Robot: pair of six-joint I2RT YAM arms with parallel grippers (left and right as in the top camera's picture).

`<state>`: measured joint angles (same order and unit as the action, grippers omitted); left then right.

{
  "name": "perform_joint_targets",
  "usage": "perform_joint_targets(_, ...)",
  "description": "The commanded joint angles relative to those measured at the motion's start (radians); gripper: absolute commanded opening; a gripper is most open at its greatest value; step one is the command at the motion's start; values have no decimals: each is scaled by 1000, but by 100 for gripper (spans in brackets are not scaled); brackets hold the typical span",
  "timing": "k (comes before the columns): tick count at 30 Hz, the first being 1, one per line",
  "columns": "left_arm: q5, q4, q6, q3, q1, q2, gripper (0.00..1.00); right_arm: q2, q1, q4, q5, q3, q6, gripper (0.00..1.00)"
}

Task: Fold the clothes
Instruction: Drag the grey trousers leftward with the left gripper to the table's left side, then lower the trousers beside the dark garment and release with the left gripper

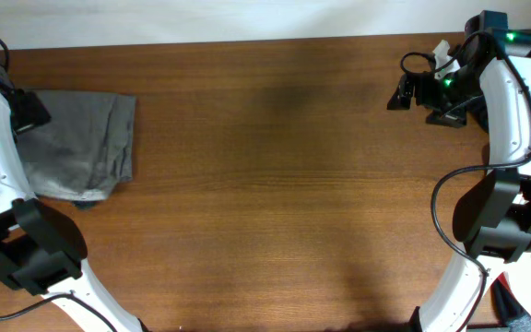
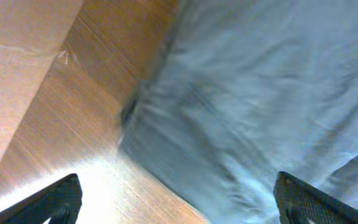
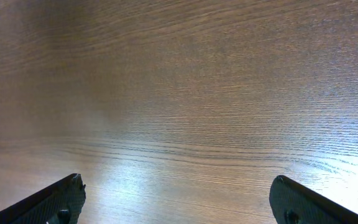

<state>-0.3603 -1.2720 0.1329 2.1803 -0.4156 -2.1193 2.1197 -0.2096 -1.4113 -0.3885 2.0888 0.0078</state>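
Observation:
Folded grey-khaki trousers (image 1: pixel 81 148) lie in a compact rectangle at the table's far left. In the left wrist view the grey fabric (image 2: pixel 260 93) fills the upper right, its folded edge running across the wood. My left gripper (image 2: pixel 179 199) is open and empty, its fingers straddling that edge well above the cloth; in the overhead view it sits at the trousers' left side (image 1: pixel 28 112). My right gripper (image 1: pixel 404 92) is open and empty above bare wood at the far right; in the right wrist view (image 3: pixel 179 202) only wood grain lies between its fingers.
The brown wooden table (image 1: pixel 275 184) spans the view. Something red (image 1: pixel 514 309) and white shows at the bottom right corner, off the table. A pale surface (image 2: pixel 11 74) borders the table's edge in the left wrist view.

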Motion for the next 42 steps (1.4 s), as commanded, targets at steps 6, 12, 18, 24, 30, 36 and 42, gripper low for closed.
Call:
perform_joint_targets(6,106,-1,12,26,-21,5,99,-15,2,-3,8,6,0,99)
perform_joint_targets(12,280,-27,12,26,-20,5,1,-15,2,-3,8,6,0,99)
perform_joint_targets(18,294,-74,12,22,-20,4,1,-15,2,-3,8,6,0,99)
perform_joint_targets(24,402,-60,8,-53,-21,4,1,-15,2,-3,8,6,0,99)
perform_joint_targets(30,475,33,-26,-195,-21,4,0,-15,2,-3,8,6,0,99)
perform_joint_targets(36,500,135,-26,-342,-21,4,1,-15,2,-3,8,6,0,99)
perform_joint_targets(42,503,281,-25,-500,-21,4,1,-15,2,-3,8,6,0,99)
